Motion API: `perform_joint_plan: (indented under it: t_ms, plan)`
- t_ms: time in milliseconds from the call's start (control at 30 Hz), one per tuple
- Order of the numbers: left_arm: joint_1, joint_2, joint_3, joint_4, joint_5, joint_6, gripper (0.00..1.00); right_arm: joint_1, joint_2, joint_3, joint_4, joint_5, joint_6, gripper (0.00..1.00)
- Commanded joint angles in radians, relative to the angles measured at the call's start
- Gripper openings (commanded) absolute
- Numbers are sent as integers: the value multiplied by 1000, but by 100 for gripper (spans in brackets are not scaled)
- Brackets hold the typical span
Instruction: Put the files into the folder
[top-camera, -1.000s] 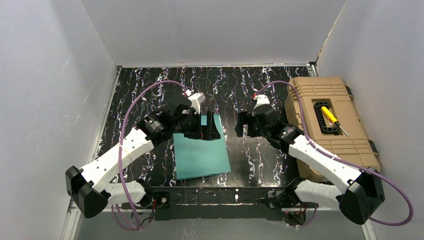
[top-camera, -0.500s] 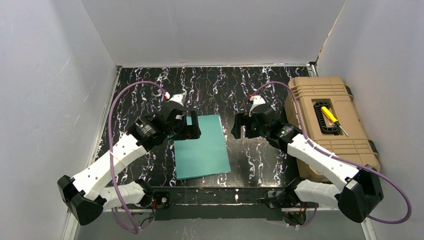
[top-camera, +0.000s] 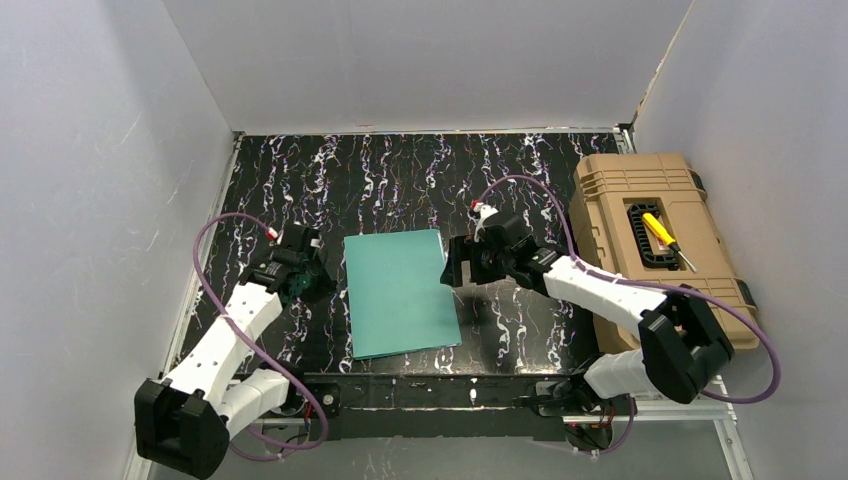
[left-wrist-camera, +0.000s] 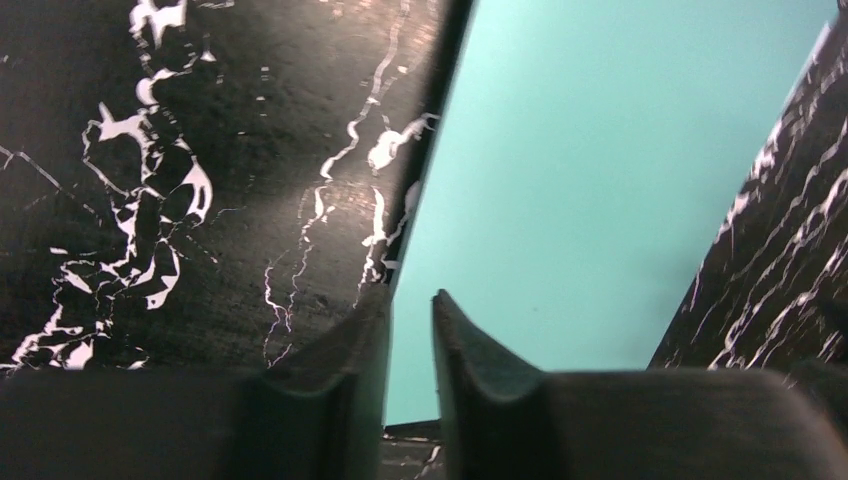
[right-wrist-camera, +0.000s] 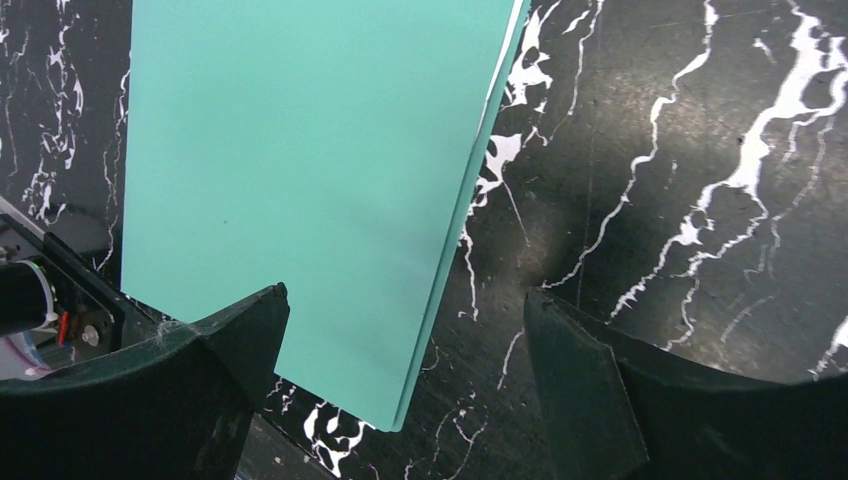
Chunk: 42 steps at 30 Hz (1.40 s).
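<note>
The teal-green folder (top-camera: 400, 290) lies closed and flat on the black marbled table. The files are hidden; only a thin white sliver (right-wrist-camera: 517, 18) shows along the folder's edge in the right wrist view. My left gripper (top-camera: 310, 280) hangs just left of the folder (left-wrist-camera: 580, 180), apart from it. Its jaws are almost together, with a narrow gap and nothing between them (left-wrist-camera: 410, 305). My right gripper (top-camera: 456, 268) stands open at the right edge of the folder (right-wrist-camera: 300, 170). One finger is over the cover and the other over the bare table (right-wrist-camera: 405, 295).
A tan plastic toolbox (top-camera: 690, 290) stands at the right side of the table, with a yellow-handled screwdriver (top-camera: 662, 234) in its lid recess. White walls close in the left, back and right sides.
My left arm has drawn back to the left, off the folder's top, and its jaws have closed down. My right gripper has moved left to the folder's right edge.
</note>
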Motion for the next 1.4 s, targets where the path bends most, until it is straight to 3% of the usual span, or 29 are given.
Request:
perform_joint_plan:
  t_ms: [0,100,767,1367]
  plan:
    - [77,15,-51,28,49,-25,13,9,51,-15,113,-68,50,95]
    - [88,57,-68,50,52,-20,0,12,88,-22,159,-95,79,95]
    - [84,361,-29,154,94,24,0,19,244,-48,243,-110,133,99]
    - [-111,565,111,128,-53,18,0,23,264,-122,311,-135,182,99]
